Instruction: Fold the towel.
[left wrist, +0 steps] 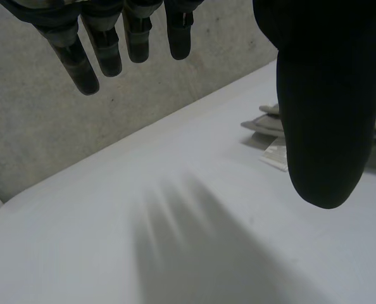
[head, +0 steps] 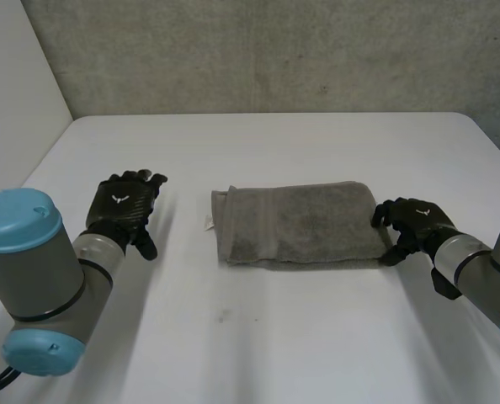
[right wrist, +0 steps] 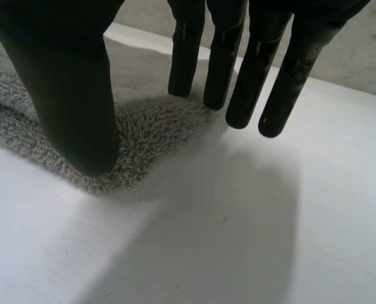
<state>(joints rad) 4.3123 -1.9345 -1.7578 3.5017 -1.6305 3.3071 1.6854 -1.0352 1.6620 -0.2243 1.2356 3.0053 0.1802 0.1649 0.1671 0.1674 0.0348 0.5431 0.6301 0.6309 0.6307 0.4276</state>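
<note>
On table (head: 275, 337) — grey towel (head: 296, 223) folded into flat oblong.

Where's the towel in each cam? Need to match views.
Head view: towel lies folded mid-table, with the right hand at one end.
Left wrist view: towel end beside the thumb of the left hand.
Right wrist view: towel under the right hand's thumb.
Shared landmark: white table.
</note>
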